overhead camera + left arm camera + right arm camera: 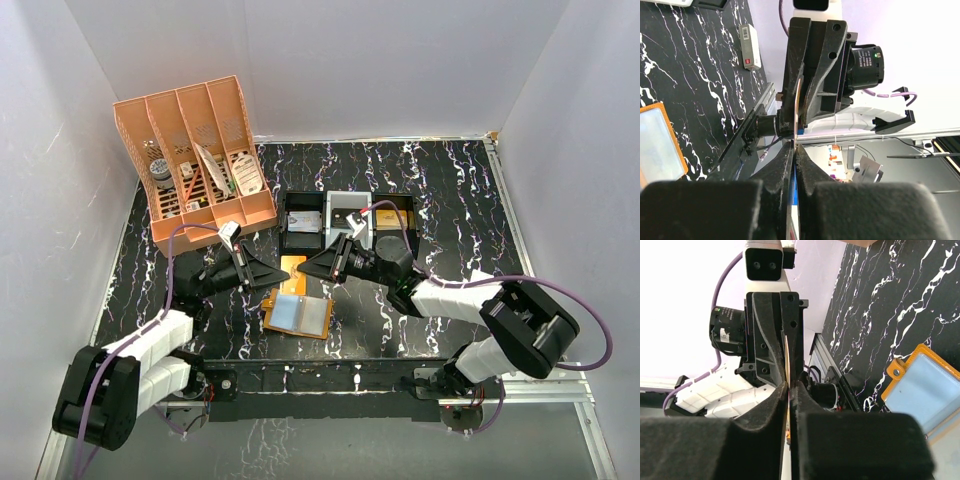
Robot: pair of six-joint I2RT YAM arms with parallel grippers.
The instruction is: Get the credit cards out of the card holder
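Card holder [298, 314] lies opened flat on the black, white-veined desk [450, 200], near its front edge and roughly midway between the two arms. Its orange border frames two pale blue panels side by side. Whether those are bare inner panels or cards still tucked in cannot be told. In the left wrist view a corner of it shows at the left edge [657, 145]; in the right wrist view it sits at the lower right [922, 385].

Just behind it and lifted off the desk, a single credit card [291, 267] is held between the arms. From above its face looks orange. The left pincer [274, 273] is pressed together on one end of it and the right pincer [308, 266] on the other, tips pointing at each other. Both wrist cameras see the card edge-on as a thin pale line [798, 100] [788, 360] running from their own closed fingers into the opposite pincer's closed fingers.

At the back left of the desk stands a large orange slotted organizer [195, 160] with small items in its compartments. To its right a row of three small open boxes [350, 215] sits behind the right arm — the outer two black, the middle one pale.
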